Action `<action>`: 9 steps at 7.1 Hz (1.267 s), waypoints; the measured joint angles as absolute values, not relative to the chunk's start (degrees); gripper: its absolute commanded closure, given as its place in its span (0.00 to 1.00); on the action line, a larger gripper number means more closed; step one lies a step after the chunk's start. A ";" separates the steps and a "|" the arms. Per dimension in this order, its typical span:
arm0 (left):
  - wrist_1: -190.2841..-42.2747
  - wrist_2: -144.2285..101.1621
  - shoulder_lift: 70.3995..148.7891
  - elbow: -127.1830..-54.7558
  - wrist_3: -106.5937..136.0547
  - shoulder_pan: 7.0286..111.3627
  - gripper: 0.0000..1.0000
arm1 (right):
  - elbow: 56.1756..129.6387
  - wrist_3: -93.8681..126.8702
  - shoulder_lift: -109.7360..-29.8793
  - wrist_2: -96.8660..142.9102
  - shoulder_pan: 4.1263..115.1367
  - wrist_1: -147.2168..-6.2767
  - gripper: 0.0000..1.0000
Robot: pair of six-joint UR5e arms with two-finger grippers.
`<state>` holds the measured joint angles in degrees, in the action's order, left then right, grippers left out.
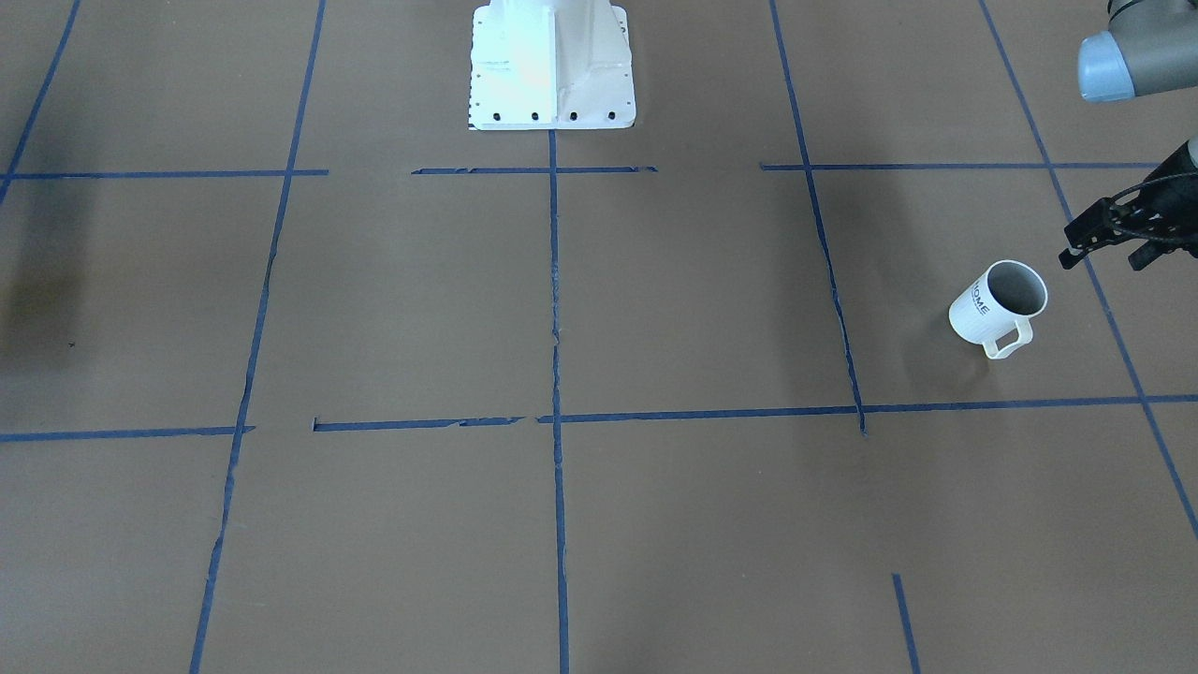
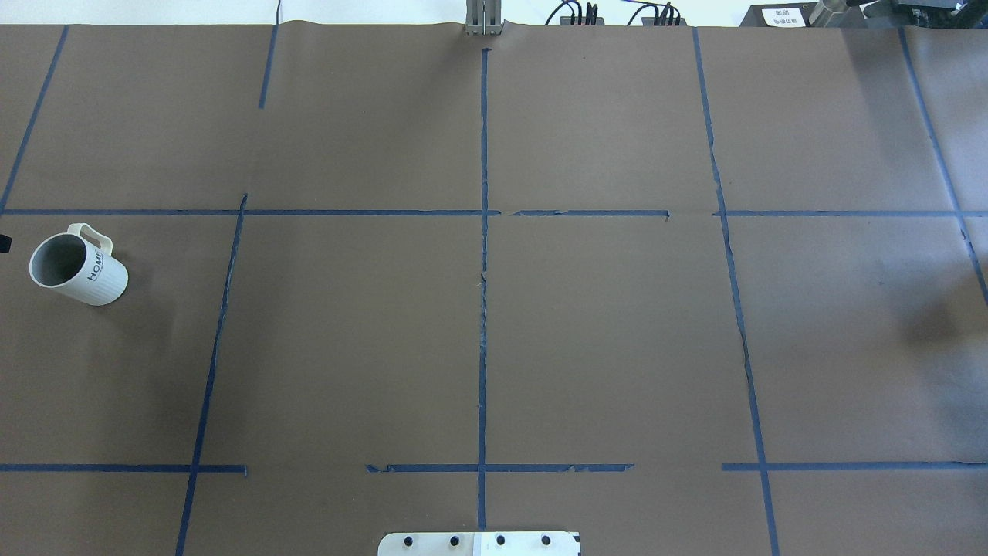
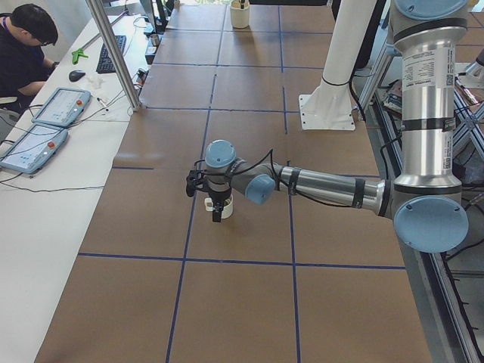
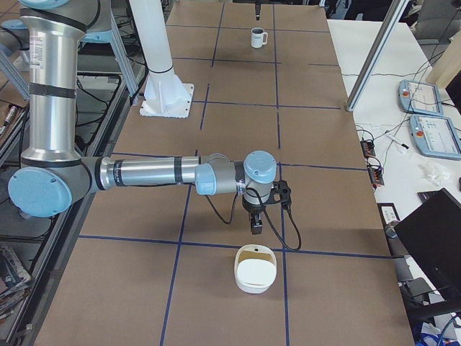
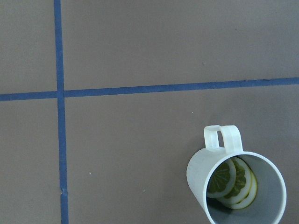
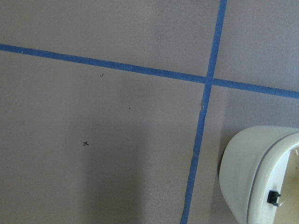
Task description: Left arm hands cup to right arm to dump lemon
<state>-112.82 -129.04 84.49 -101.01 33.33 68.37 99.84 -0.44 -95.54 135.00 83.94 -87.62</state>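
The cup [image 1: 983, 314], a white mug with "HOME" lettering, stands upright on the brown table at the robot's far left. It also shows in the overhead view [image 2: 93, 282]. The lemon [image 5: 231, 181], yellow-green with a slice pattern, lies inside the cup [image 5: 198, 175]. My left gripper [image 1: 1109, 255] hovers just beside and above the cup, apart from it, with its jaws open and empty. My right gripper [image 4: 255, 225] points down over the table at the far right end. I cannot tell whether it is open or shut.
A white bowl-like container [image 4: 256, 274] sits on the table just beyond the right gripper and shows in the right wrist view [image 6: 252, 177]. Blue tape lines grid the table. The robot's white base [image 1: 552, 65] stands mid-table. An operator [image 3: 26, 45] sits at a side desk.
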 measured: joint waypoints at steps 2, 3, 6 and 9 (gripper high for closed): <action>-114.26 -127.15 84.90 -99.35 35.40 66.34 0.00 | 99.77 -0.44 -95.54 135.00 83.94 -87.63 0.00; -115.40 -126.83 85.14 -98.08 35.65 65.77 0.00 | 99.76 -0.44 -95.54 135.00 83.94 -87.63 0.00; -116.83 -126.66 85.84 -96.28 37.42 64.48 0.00 | 99.68 -0.44 -95.54 135.00 83.94 -87.63 0.00; -116.96 -126.67 86.74 -95.53 39.21 62.78 0.46 | 99.61 -0.44 -95.54 135.00 83.94 -87.63 0.00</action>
